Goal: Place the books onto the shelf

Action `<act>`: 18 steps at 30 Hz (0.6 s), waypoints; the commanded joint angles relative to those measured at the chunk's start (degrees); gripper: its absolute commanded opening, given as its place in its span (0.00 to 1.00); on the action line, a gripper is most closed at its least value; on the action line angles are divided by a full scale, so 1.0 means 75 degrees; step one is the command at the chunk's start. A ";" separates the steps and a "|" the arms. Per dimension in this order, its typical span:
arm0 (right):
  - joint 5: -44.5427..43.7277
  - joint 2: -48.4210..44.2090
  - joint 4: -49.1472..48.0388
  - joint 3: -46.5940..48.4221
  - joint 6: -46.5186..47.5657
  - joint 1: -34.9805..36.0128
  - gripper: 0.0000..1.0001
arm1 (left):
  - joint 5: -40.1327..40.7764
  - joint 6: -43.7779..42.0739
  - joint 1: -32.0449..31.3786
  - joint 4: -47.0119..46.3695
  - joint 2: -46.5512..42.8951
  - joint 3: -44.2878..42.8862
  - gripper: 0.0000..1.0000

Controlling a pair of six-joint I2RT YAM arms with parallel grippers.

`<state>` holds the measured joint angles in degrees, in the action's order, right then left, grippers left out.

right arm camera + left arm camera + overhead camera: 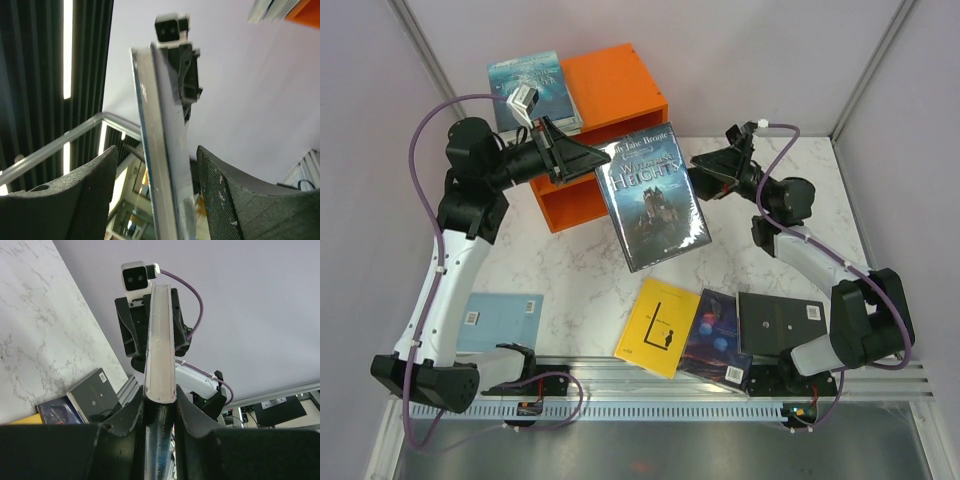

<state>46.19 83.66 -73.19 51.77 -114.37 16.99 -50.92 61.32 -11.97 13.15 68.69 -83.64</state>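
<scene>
**A:** What does the overhead camera give you?

**B:** The left fingers [580,157] are clamped on the left edge of the Wuthering Heights book [652,200]. It is held in the air just in front of the orange shelf [620,85]. The right fingers [708,176] are at the book's opposite edge.

**A:** And the other books?

**B:** A teal book [532,85] rests on the shelf's top, at its left end. On the worktop [575,265], a light blue book [500,320] lies by the left arm. A yellow book [658,328], a dark purple book [717,335] and a black book [780,322] sit in a row near the right base.

**A:** Left wrist?

**B:** Both fingers press on the covers, gripping the book, and its pale page edge runs up the middle.

**A:** Right wrist?

**B:** The fingers are spread. The book's edge stands between them with a gap on either side, so nothing is gripped.
</scene>
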 commanded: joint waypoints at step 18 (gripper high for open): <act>0.1893 -0.1346 0.5264 0.1778 0.4353 0.1391 0.00 | 0.0191 -0.0089 0.0177 -0.0043 0.0968 -0.1892 0.25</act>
<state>56.51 76.42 -48.23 59.16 -94.41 26.79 -53.78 63.81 -12.78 16.23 77.34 -94.45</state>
